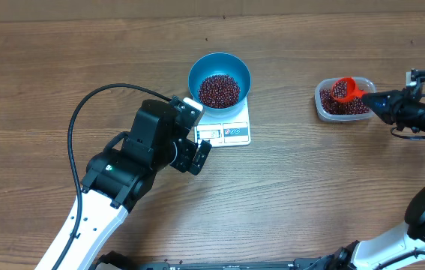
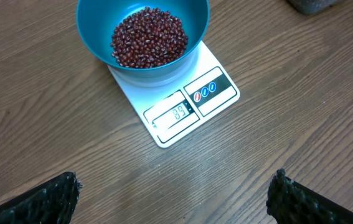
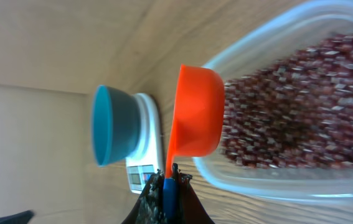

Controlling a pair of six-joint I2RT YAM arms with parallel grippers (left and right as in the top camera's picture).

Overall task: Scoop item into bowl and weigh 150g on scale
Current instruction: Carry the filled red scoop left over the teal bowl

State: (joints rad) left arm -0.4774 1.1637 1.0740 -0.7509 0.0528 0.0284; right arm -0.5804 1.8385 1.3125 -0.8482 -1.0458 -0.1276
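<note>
**Beans [image 1: 219, 90] Heaped in Blue Bowl [image 1: 195, 71] on Scale [image 1: 231, 133]; Scoop [image 1: 344, 89] Loaded Over Tub [image 1: 319, 105]**

The beans were tiny, glossy and dark red-brown. They lay packed as a loose maroon mound that covered the floor of the bowl and stopped well short of its rim. The bowl was round, deep and bright blue inside and out. It sat on the far end of the scale and covered most of the platform. The scale was flat, white and rectangular, and its near edge was bare. On that edge a display [image 2: 175, 114] read 89, beside a dark label panel [image 2: 208, 91] with three small round marks, one red and two blue.

More of the same beans filled a clear plastic tub, which stood well apart from the scale on the right side of the wooden worktop [image 1: 309, 187]. A further small load lay in the cup of an orange scoop over the tub's left end. Whether the scoop touched the beans below it could not be told.

There was one bowl, one scale, one tub and one scoop, and the beans were in three lots.

The left fingers [image 2: 297, 202] stood wide apart and held nothing. They hung over bare wood just beside the scale's display edge. The right fingers [image 1: 375, 100] were clamped on the scoop's thin handle.
</note>
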